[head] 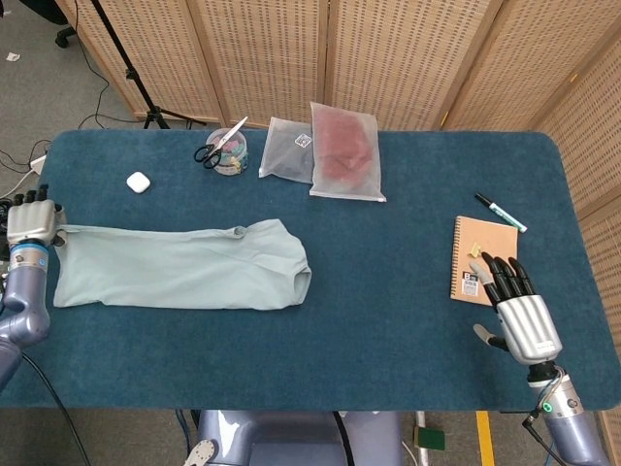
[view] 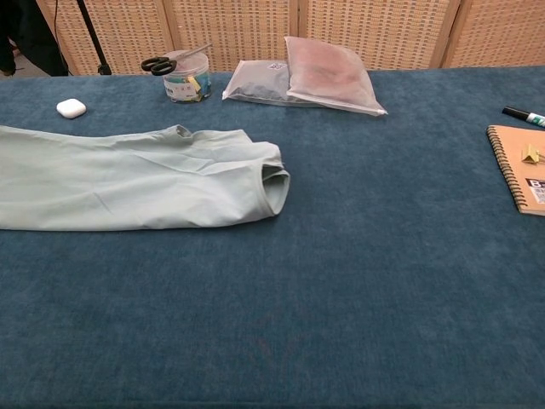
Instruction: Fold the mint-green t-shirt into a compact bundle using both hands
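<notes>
The mint-green t-shirt [head: 179,266] is laid flat as a long strip on the left part of the bench [head: 388,291], its sleeve end near mid-bench. Its far left corner is pinched by the fingers of the left hand [head: 32,223] at the bench's left edge. The right hand [head: 516,313] is held at the right front, fingers spread and empty, just beside a notebook [head: 480,259]. A white case [head: 139,182] lies behind the shirt.

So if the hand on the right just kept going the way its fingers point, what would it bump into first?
Hard to say: the right hand is held open clear of the table, fingers pointing the notebook's way, though how high above the table is unclear, so whether it would meet the notebook or pass over it to something beyond can't be told.
</notes>
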Tool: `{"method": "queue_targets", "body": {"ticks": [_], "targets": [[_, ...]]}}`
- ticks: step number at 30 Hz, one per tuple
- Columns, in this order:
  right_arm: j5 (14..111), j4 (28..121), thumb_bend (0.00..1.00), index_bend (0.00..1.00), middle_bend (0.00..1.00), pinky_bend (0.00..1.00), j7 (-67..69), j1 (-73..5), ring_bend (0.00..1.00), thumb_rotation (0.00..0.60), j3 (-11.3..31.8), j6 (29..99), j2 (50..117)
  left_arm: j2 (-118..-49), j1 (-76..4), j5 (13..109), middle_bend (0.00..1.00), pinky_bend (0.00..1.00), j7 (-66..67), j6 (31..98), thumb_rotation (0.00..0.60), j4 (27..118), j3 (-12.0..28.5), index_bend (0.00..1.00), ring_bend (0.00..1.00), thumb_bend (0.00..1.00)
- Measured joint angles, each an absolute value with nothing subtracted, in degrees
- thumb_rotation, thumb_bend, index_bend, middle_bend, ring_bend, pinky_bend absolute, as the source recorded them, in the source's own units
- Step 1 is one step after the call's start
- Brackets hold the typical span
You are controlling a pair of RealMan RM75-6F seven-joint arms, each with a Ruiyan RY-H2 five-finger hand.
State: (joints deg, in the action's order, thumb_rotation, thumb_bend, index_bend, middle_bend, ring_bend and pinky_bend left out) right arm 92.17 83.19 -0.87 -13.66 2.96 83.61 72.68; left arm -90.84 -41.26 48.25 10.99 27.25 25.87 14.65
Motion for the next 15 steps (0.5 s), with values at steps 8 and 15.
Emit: {"method": "queue_targets", "body": {"ticks": [8,15], "targets": [[91.90,83.47,0.10,0.00,0.00,0.00,-0.37,-13.56,0.00,0.600,3.15,83.58,72.25,-93.31,-42.04,53.82,0.00,0.00,0.39,21.68,0.600,16.91,14.81,0.84,0.00,0.57],[91.94,83.96,0.10,0.00,0.00,0.00,0.11,-13.35,0.00,0.600,3.21,83.88,71.79,-90.82,-41.30,59.62,0.00,0.00,-8.66,25.32,0.600,24.17,14.63,0.84,0.00,0.57]]}}
